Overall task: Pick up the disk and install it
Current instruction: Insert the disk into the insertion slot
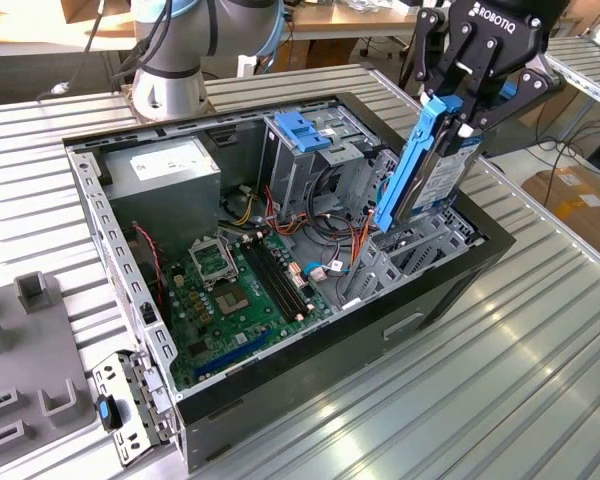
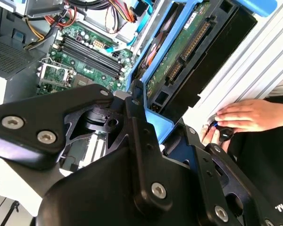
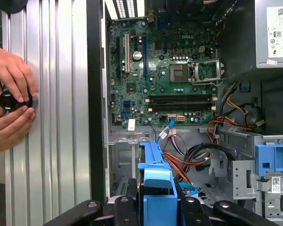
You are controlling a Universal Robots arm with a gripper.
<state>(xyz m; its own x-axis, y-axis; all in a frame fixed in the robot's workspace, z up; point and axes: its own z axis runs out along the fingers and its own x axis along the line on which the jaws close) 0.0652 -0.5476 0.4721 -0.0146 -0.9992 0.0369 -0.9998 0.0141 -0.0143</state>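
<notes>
1. The disk (image 1: 440,172) is a silver-metal drive with a labelled face, clipped in a blue bracket (image 1: 408,165).
2. It stands nearly upright, tilted, with its upper end clamped between the jaws.
3. Its lower end hangs over the front bay of the open computer case (image 1: 435,300).
4. The second wrist view shows its green circuit-board underside (image 2: 179,61).

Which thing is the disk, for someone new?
Find the open black computer case. At its end on the exterior view's right, the black gripper holds a silver rectangular hard drive. Unlike the nearby blue-topped grey cage, it stands raised, blue-bracketed.
</notes>
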